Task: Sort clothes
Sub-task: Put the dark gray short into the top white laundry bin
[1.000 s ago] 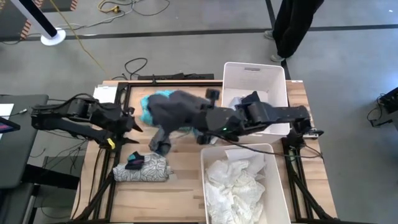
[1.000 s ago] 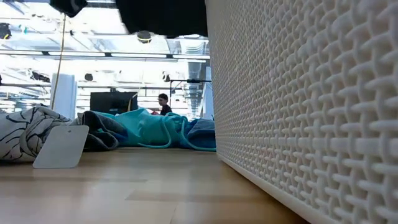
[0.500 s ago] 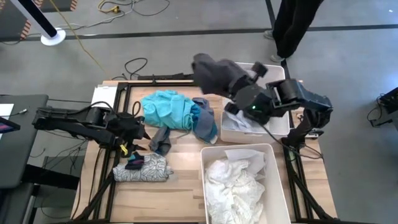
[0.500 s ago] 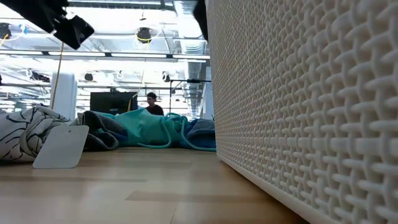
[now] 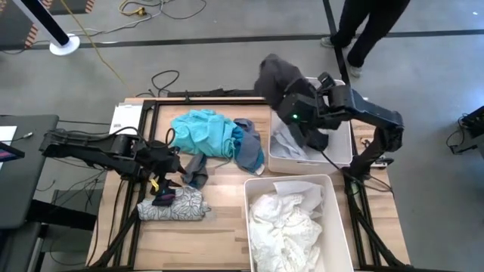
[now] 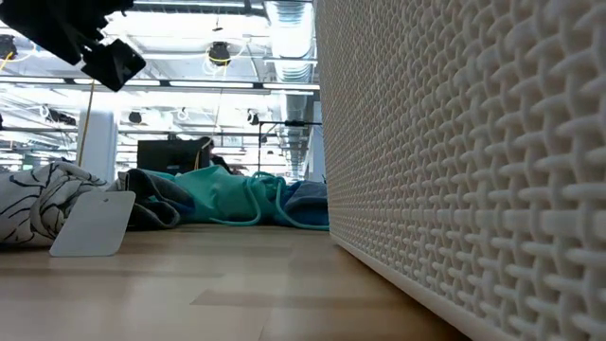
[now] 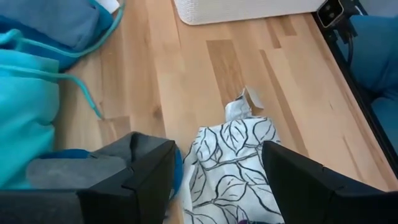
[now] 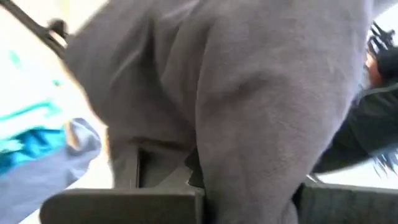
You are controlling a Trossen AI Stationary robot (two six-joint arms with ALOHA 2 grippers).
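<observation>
Dark grey garment (image 5: 278,77) clenched in right gripper (image 5: 296,98) above far white bin (image 5: 346,155), left gripper (image 5: 168,168) spread wide and holding nothing over leaf-print garment (image 5: 175,205), teal garment (image 5: 203,133) heaped mid-table, white clothes (image 5: 286,223) in near bin (image 5: 336,219).

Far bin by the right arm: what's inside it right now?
The far bin holds some pale cloth at its left end. The right gripper holds a dark grey garment above it, and arm and garment cover the rest of the inside.
</observation>
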